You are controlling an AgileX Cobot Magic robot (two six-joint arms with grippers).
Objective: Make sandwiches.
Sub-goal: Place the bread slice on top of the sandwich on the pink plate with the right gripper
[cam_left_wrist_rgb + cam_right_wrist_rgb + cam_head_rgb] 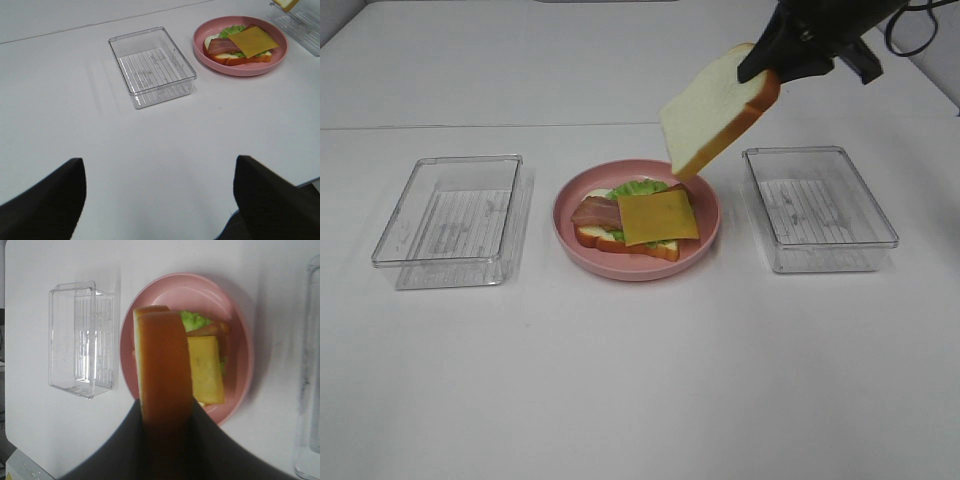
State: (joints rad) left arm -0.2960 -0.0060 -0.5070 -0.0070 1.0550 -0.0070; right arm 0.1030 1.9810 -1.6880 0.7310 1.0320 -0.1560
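Surface: white table (640, 380), a faint seam running across its far part.
Plate: pink plate (705, 212) at the middle of the table, one clear tray (450, 222) well to its left, a second clear tray (818, 208) just off to its right.
Stack on the plate: bottom bread slice (620, 242) lying flat, green lettuce (638, 188) showing at the far edge, bacon (594, 212) along the left side, a yellow cheese square (658, 217) on top, turned slightly askew to the bread.
Top slice: second bread slice (712, 108) in the air above the plate's far right rim, tilted steeply, long axis running from upper right down to lower left, white face toward the front-left, its low corner nearest the plate.
Right gripper (770, 70): pinching the top slice by its upper crust edge; in the wrist view only the brown crust edge (164, 365) shows between the dark fingers (122, 450).
Left gripper (160, 200): spread wide, holding nothing, hanging over bare table near the left tray.
Hard to see: right arm cut off by the top edge of the high view; the lifted slice hides part of the stack in the right wrist view.
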